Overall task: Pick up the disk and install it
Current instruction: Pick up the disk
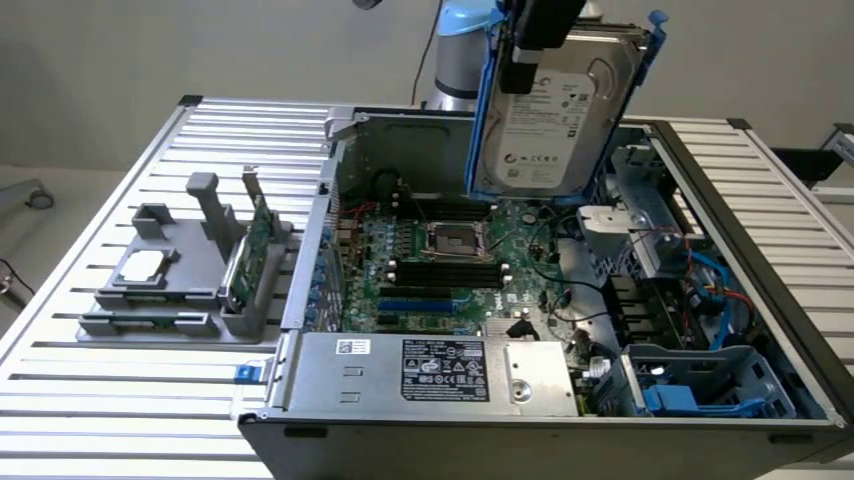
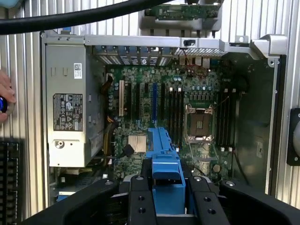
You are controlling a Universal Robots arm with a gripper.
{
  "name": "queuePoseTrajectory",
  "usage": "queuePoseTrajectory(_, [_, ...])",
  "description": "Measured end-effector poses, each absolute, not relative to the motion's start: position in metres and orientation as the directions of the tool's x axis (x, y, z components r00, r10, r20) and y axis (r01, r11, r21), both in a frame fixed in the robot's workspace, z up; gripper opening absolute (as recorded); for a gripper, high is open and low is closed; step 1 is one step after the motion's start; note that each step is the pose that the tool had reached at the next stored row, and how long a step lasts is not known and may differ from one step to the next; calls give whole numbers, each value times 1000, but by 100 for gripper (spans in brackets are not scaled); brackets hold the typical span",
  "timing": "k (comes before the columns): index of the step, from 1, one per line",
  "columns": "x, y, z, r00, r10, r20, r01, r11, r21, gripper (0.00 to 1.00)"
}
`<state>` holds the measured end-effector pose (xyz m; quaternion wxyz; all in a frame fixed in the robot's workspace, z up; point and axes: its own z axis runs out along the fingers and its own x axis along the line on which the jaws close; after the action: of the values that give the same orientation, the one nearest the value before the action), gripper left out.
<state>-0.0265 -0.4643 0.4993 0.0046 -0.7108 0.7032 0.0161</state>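
From the exterior view, the hand comes down from above with the disk in its grip. It is closed part-way onto the upper edge, with the jaws about half apart. The disk hangs on edge, slightly tilted, its white label facing the camera and blue rails running down both sides. It is in the air over the rear of the open case, clear of the board below. The case lies on its side on the slatted bench. The socket is near the middle of the board and the power supply runs along the near wall. A blue cage sits in the corner at the exterior view's right. At the exterior view's left, close beside the case, a grey holder stands on the bench. It carries a small square chip and an upright green card.

From the wrist view, the two black fingers press on either side of the disk, seen edge-on as a blue rail. Beyond it lie the board, the socket and the power supply, all well below the disk. A thick black cable crosses in front of the camera.
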Motion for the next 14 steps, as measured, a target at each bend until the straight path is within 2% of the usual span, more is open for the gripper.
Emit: queuePoseTrajectory(14, [28, -490, 499, 11, -1000, -29, -1000, -11, 16, 33])
